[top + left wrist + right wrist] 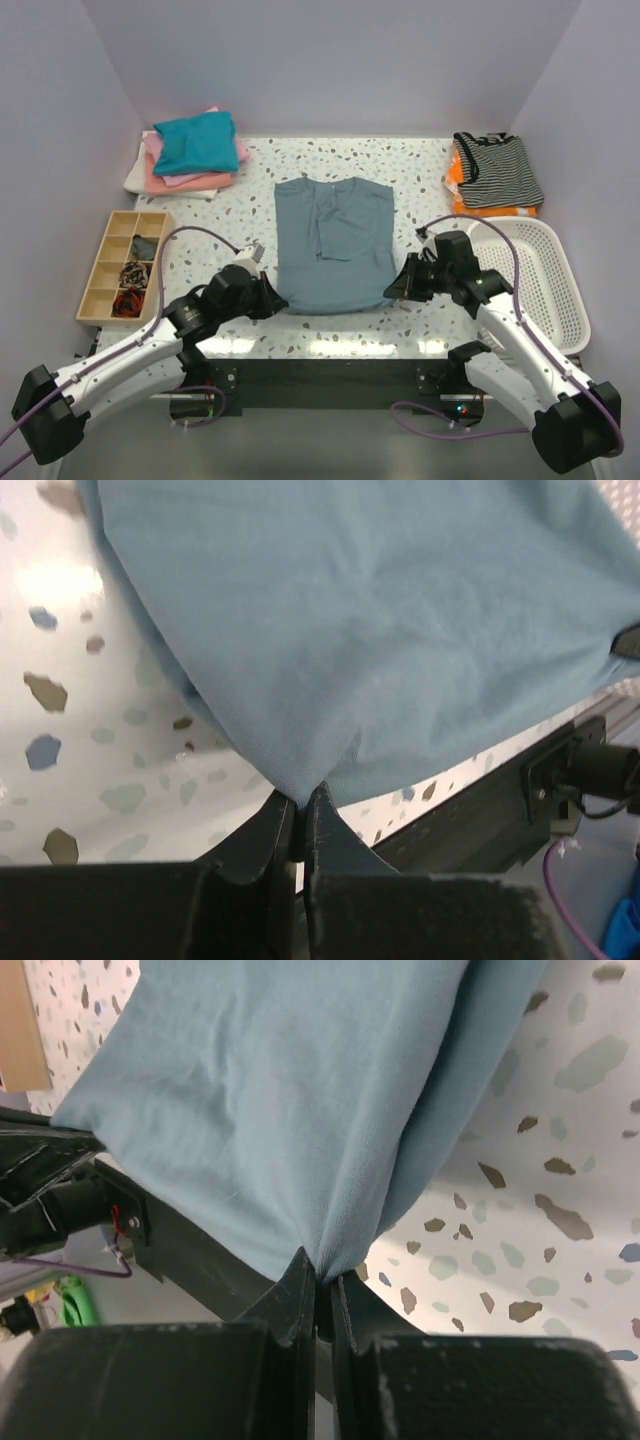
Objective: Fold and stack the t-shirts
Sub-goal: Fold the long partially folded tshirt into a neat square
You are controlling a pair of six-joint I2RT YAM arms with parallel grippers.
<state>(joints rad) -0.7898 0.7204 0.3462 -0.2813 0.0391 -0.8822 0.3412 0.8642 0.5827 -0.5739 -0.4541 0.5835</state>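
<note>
Spread flat mid-table on the white speckled terrazzo tabletop (420, 180): a large plain slate-blue cloth t-shirt (333, 245), sides folded inward into a tall rectangle, collar toward the far side, hem toward the near edge.

Gripped at its near left corner by the black two-finger left gripper (268, 298). From the left wrist view, fingers (262, 840) pressed together on a small peak of blue cloth, fabric fanning out from the tips and draping over the speckled surface.

Gripped at its near right corner by the black two-finger right gripper (398, 288). From the right wrist view, fingers (352, 1310) clamped tight on a gathered fold of the same fabric, with creases radiating from the pinch.

At the far left corner, well apart from the blue shirt: a stack of folded shirts, with a teal folded t-shirt (196, 142) on top, a pink folded t-shirt (190, 182) beneath it and a white folded t-shirt (138, 178) showing at the bottom left.

At the far right corner: a black-and-white striped folded garment (505, 170) lying on an orange cloth (457, 175).

Near right, just beside the right arm: a white perforated plastic basket (560, 290).

At the left edge: a shallow wooden compartment tray (108, 255), small dark and coloured bits in its nearer cells.
</note>
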